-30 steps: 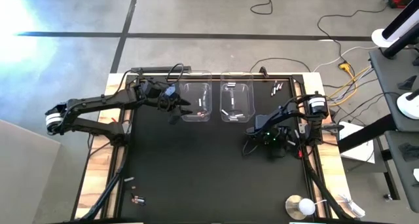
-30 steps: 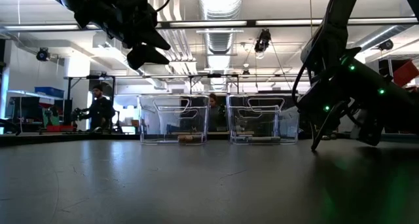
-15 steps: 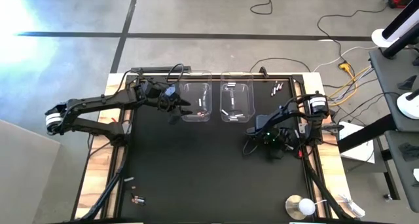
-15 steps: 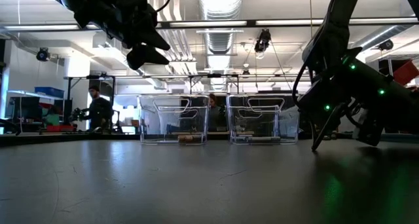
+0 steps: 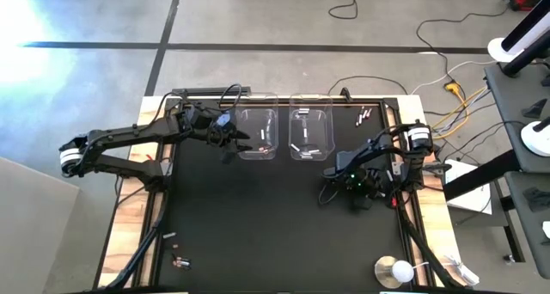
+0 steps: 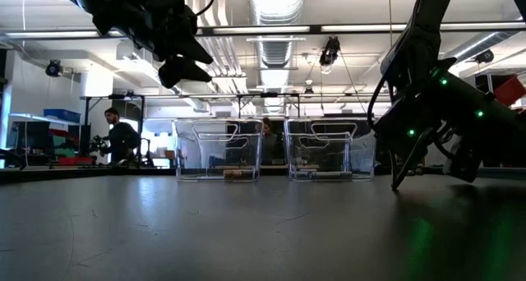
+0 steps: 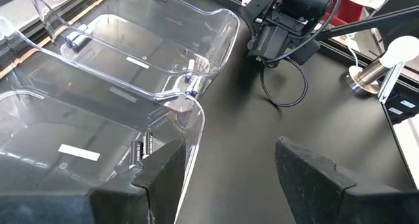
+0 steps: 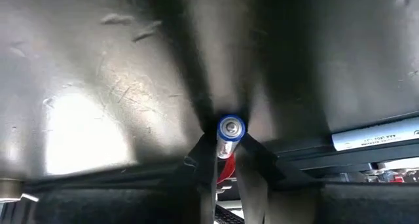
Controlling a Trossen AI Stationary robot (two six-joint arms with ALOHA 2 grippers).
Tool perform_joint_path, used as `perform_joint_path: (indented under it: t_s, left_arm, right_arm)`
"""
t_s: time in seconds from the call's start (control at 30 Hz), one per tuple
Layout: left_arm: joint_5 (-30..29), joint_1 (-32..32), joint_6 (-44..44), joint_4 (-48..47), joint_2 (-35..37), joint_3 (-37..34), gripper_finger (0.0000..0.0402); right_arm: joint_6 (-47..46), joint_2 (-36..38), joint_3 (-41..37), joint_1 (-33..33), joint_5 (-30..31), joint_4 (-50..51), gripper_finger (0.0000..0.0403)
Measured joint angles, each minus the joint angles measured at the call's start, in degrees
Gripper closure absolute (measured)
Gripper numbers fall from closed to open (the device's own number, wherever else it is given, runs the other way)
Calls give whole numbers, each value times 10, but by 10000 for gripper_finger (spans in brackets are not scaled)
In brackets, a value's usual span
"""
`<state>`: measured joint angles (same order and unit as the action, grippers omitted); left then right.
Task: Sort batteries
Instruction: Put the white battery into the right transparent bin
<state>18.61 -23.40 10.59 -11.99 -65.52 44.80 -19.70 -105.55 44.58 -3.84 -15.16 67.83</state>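
Black table [image 5: 258, 225]: right fingers [image 8: 226, 160] clamp blue-tipped battery [image 8: 230, 128]; left fingers [image 7: 167, 168] apart

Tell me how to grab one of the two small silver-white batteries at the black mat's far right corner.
Grip a silver-white battery across mid-barrel, coming straight down: it lies flat on the black mat, round sides exposed. Its twin lies close, so probably open narrowly. The right gripper holds a blue-tipped battery.
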Motion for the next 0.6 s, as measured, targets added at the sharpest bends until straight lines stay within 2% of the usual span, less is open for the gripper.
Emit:
perform_joint_path:
  t_s: [0.3,0.5,0.6]
  left_arm:
    - [0,1,5,0,0,0,189]
    - [0,1,5,0,0,0,189]
    - [0,1,5,0,0,0,189]
  right_arm:
    - [-30,106,-2,0,16,-17,378]
    - [-117,227,17,9,-44,0,378]
    - [-170,286,47,15,-53,4,378]
